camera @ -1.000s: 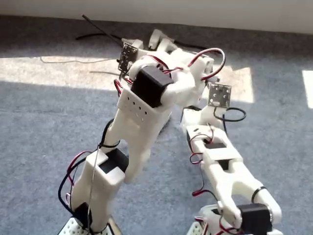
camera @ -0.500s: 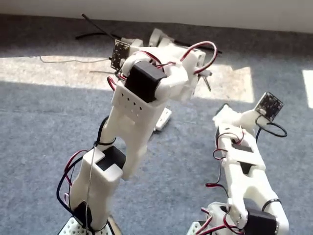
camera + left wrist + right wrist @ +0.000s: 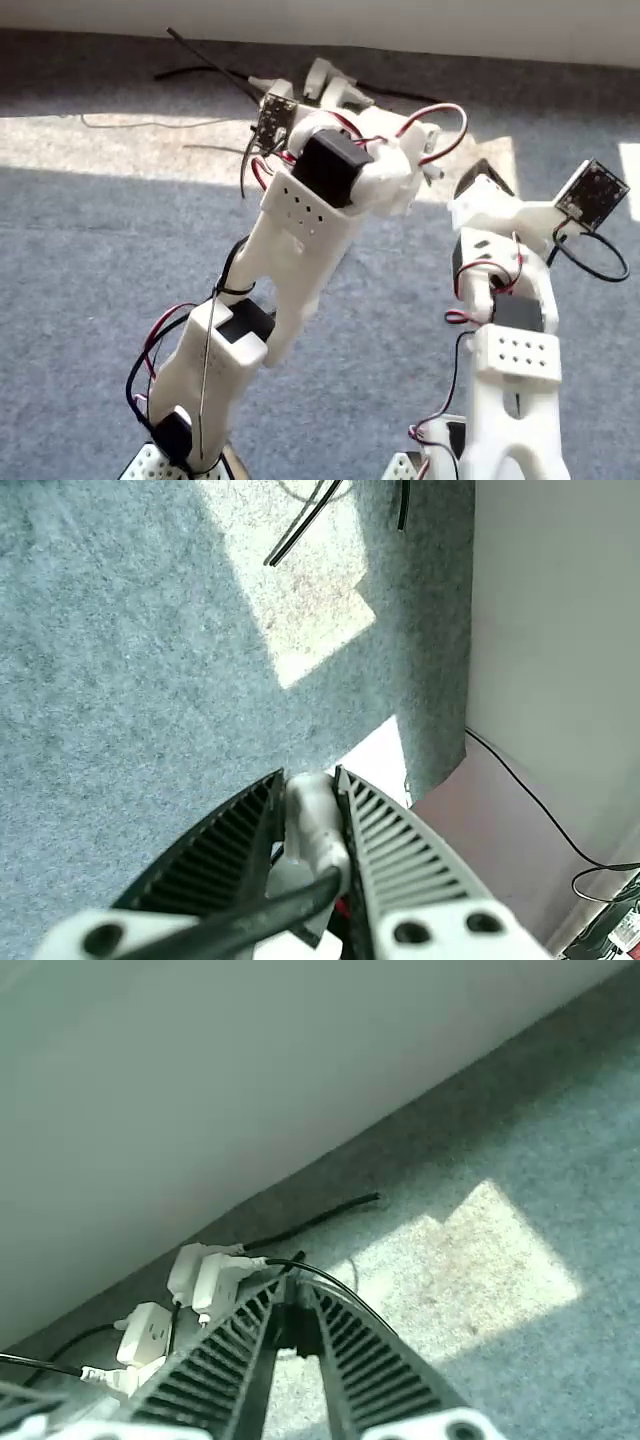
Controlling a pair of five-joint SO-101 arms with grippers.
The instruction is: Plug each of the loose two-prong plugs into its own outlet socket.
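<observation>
In the left wrist view, my left gripper point(image 3: 310, 780) is shut on a white two-prong plug point(image 3: 312, 825). Its black cord point(image 3: 250, 920) trails back over the left finger, and the plug hangs above grey carpet. My right gripper point(image 3: 292, 1295) is shut with its tips together and points toward the wall. Beyond it, white outlet blocks point(image 3: 205, 1272) and a white socket piece point(image 3: 145, 1332) lie on the carpet by the wall, with a thin black cord curling from them. From above, the same white outlet pieces point(image 3: 335, 85) lie behind the left arm point(image 3: 300, 230). The right arm point(image 3: 510, 300) stands to its right.
Loose black cables point(image 3: 200, 60) run along the carpet's far edge by the wall, and another black cable point(image 3: 320, 1218) lies near the outlets. A sunlit patch point(image 3: 110, 145) crosses the grey carpet. Open carpet stretches to the left of both arms.
The right arm has swung away to the right from beside the left arm and turned toward the wall. The left arm has shifted slightly right, now covering the white piece seen on the carpet before.
</observation>
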